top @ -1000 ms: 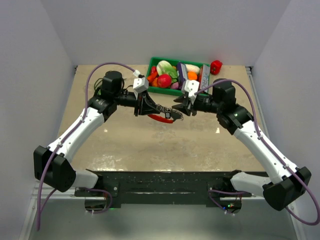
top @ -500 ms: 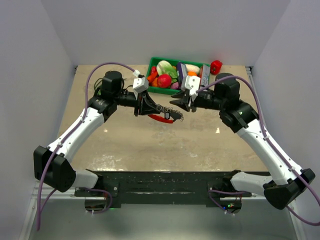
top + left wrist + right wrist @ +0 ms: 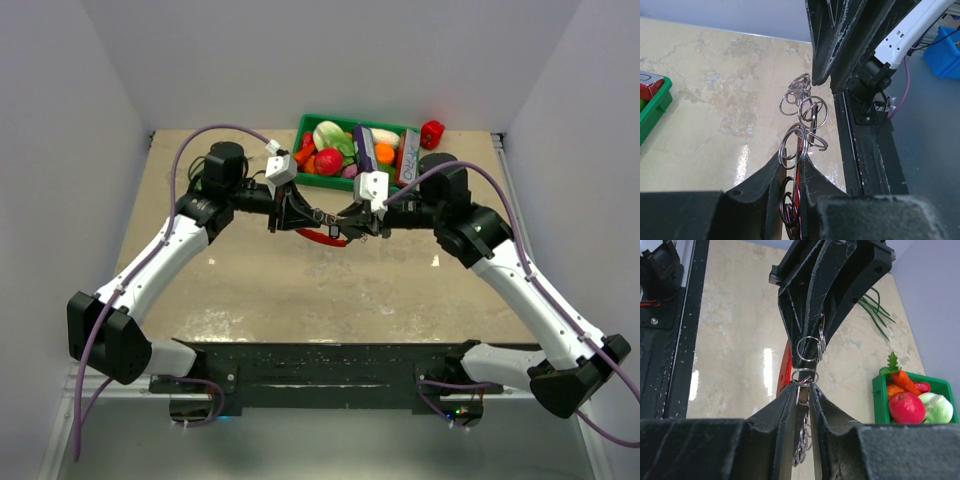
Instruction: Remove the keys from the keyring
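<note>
Left end effector, pinching the keyring point(image 3: 801, 131), and right end effector point(image 3: 352, 222), part open at it, hang above a white-walled beige table point(image 3: 250, 285).

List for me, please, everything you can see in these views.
table: one, tan, under everything
keyring: one bunch of linked rings, silvery, pinched by the left gripper in mid-air
red tag: one, red, hanging from the keyring
bin: one, green, far side
toy vegetables: several, mixed colours, in the bin
toy fruit: one, red, right of the bin
left gripper: black, shut on keyring
right gripper: black, part open at keyring
</note>
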{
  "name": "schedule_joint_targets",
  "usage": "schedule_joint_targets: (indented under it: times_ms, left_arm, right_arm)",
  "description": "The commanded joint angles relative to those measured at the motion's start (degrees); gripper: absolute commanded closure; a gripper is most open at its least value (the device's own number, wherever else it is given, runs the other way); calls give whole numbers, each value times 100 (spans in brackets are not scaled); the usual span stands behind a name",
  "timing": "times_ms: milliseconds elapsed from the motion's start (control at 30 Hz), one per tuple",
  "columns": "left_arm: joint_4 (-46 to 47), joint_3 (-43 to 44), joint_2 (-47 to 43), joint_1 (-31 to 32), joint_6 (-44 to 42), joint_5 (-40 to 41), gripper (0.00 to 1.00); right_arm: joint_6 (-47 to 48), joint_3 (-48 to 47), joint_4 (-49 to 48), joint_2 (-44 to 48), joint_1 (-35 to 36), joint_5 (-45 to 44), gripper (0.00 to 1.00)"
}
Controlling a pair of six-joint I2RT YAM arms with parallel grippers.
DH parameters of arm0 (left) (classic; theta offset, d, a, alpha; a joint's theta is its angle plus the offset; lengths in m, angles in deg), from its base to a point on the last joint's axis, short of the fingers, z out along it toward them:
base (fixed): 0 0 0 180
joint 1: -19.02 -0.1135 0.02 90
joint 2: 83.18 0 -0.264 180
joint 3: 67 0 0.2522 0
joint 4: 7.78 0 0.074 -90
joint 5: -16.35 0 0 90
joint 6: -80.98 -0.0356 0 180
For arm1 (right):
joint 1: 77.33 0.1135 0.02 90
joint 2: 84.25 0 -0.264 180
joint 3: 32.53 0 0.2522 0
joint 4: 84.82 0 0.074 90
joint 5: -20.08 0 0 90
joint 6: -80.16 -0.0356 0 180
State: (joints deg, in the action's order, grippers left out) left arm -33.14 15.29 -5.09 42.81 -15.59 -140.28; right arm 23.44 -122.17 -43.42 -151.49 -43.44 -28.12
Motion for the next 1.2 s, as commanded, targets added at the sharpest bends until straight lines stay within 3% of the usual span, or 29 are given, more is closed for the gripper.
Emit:
schedule_joint_targets:
  times_ms: [0,167,700,967,1167]
  left_arm:
    - [254,-7,-223,3,85,-148,100]
    - [228,-15,-250,3,77,-78,100]
    - [289,11,-241,3,156,159,100]
    - [272,29,-232,3,147,159,100]
    - [272,29,-250,3,147,159,100]
  right_arm:
    - [258,11,93,45,56,66,78]
    - [399,38,154,-34,56,56,74]
    - [-479,381,-698,-122,179,-321,72]
    - [-708,433,-962,-158,179,-664,74]
    - [-735,468,-1015,-149,179,-761,80]
